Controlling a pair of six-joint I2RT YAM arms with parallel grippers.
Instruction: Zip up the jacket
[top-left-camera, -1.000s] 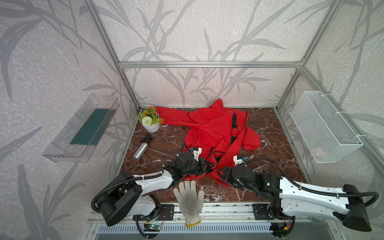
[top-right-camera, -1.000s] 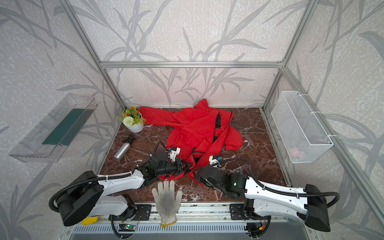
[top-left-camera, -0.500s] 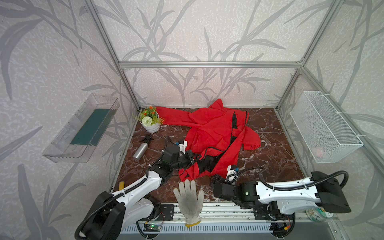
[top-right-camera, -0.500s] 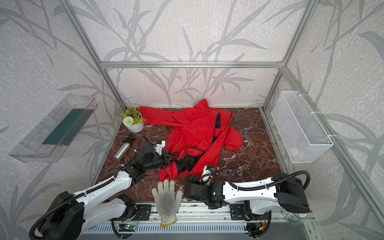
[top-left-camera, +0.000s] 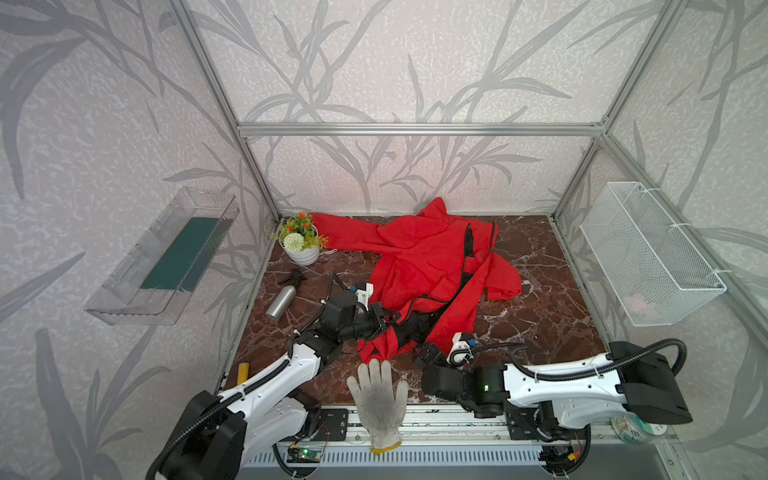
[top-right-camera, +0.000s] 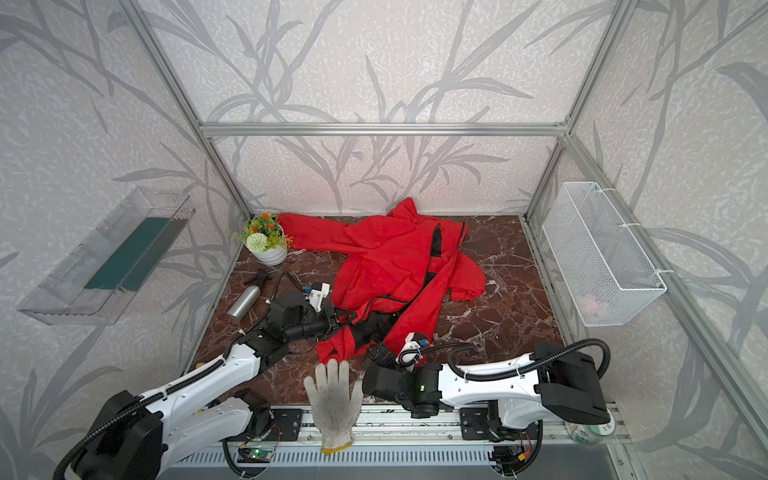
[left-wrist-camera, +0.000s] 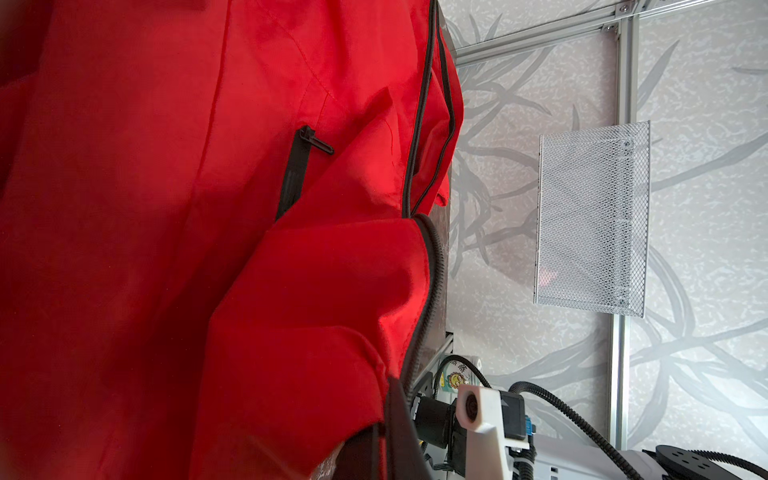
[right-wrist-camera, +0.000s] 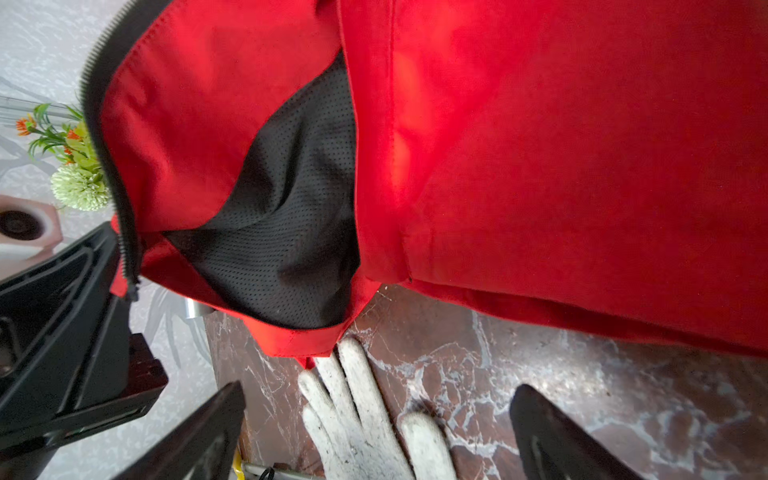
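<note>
In both top views the jacket lies spread beyond the white glove, its hem corner reaching the glove's fingertips. The left gripper, beyond the glove, is clenched on the jacket's edge. The left wrist view shows the jacket close up, its pocket zip in sight. In the right wrist view the right gripper stands released, the glove showing between its fingers.

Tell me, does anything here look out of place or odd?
Yes. A dirty white glove lies half off the table, across its front edge onto the metal rail. The red jacket lies crumpled and unzipped, black lining showing, and a metal spray bottle lies on its side.
</note>
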